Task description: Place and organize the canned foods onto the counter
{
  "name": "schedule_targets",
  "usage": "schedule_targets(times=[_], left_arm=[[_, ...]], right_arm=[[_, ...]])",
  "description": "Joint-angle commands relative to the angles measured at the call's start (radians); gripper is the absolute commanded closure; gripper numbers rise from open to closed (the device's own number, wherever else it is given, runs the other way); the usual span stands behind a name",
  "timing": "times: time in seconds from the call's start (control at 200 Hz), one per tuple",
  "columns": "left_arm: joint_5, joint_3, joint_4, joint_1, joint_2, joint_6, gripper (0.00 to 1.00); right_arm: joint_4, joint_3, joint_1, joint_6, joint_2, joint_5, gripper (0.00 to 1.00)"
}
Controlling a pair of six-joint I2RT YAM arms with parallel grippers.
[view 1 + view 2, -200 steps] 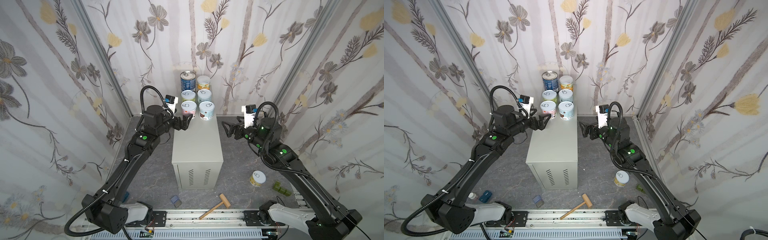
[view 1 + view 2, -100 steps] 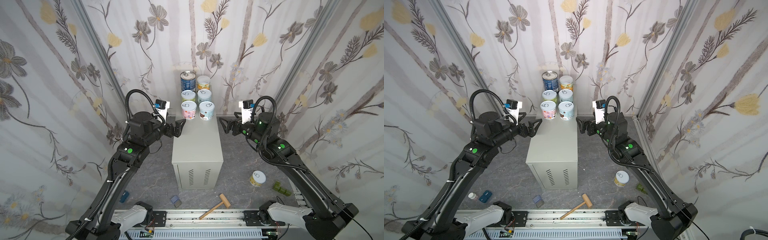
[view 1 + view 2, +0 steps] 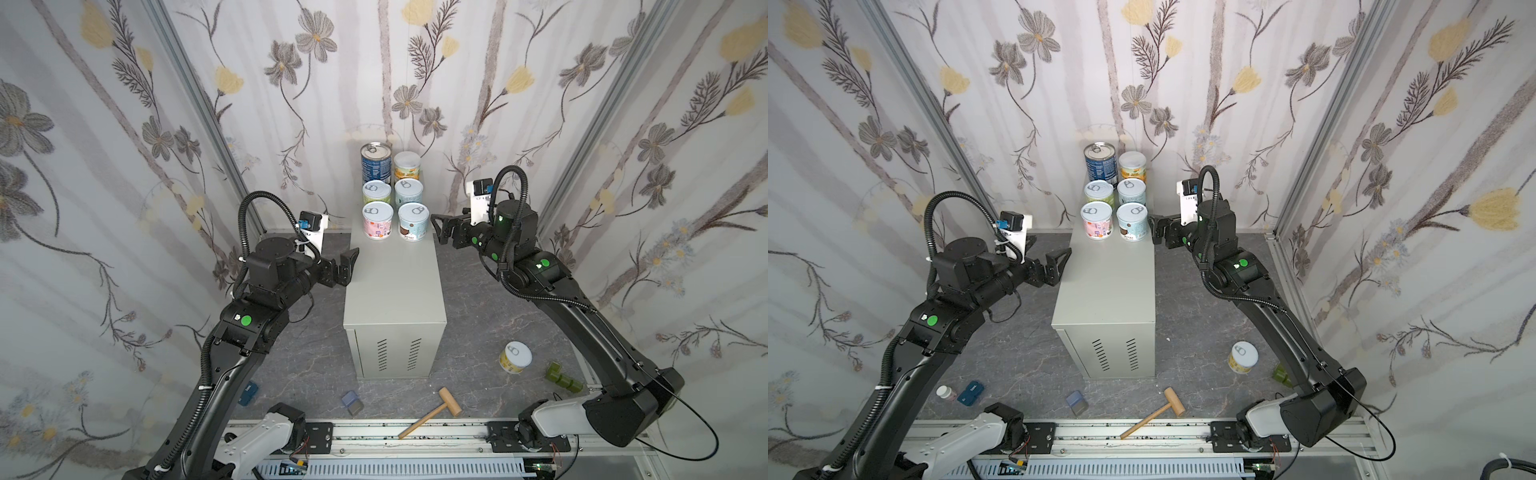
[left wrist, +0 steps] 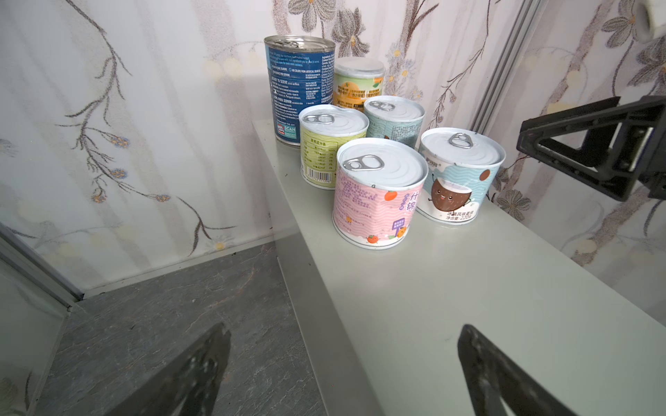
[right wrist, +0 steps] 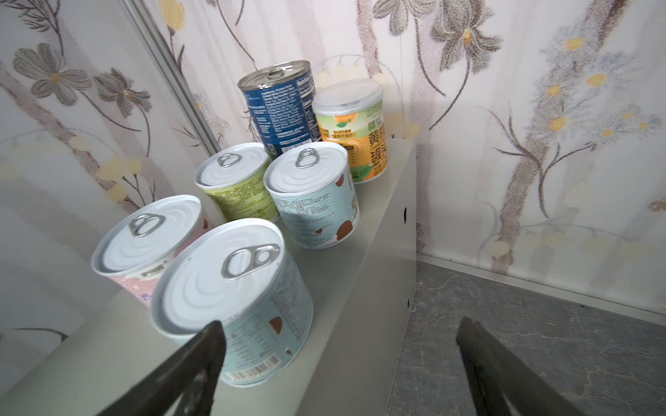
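Several canned foods stand in two columns at the far end of the counter: a tall blue can, an orange can, a green can, a light blue can, a pink can and a coconut-print can. A yellow can stands on the floor to the right. My left gripper is open and empty at the counter's left edge. My right gripper is open and empty, just right of the coconut-print can.
On the dark floor in front of the counter lie a wooden mallet and a blue-grey block. A green object sits near the right arm's base. A dark blue item and a small white bottle lie front left.
My left gripper has drawn back from the pink can, leftward and toward the front. My right gripper has shifted toward the back, closer to the coconut-print can. Both stayed open.
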Motion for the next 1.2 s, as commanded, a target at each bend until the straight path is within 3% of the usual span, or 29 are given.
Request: schedule_targets(times=[0.0,0.495,1.194], left_arm=[[-0.001,-0.004,0.004,0.0,0.001,0.013,0.0],[0.047,-0.004,0.037,0.017,0.026,-0.01,0.0],[0.066,-0.01,0.046,0.03,0.017,-0.016,0.0]], right_arm=[[-0.018,0.009,-0.011,0.023,0.015,0.067,0.0],[0.004,0.008,-0.028,-0.004,0.075,-0.034,0.0],[-0.015,0.01,-0.003,-0.022,0.055,0.033,0.0]])
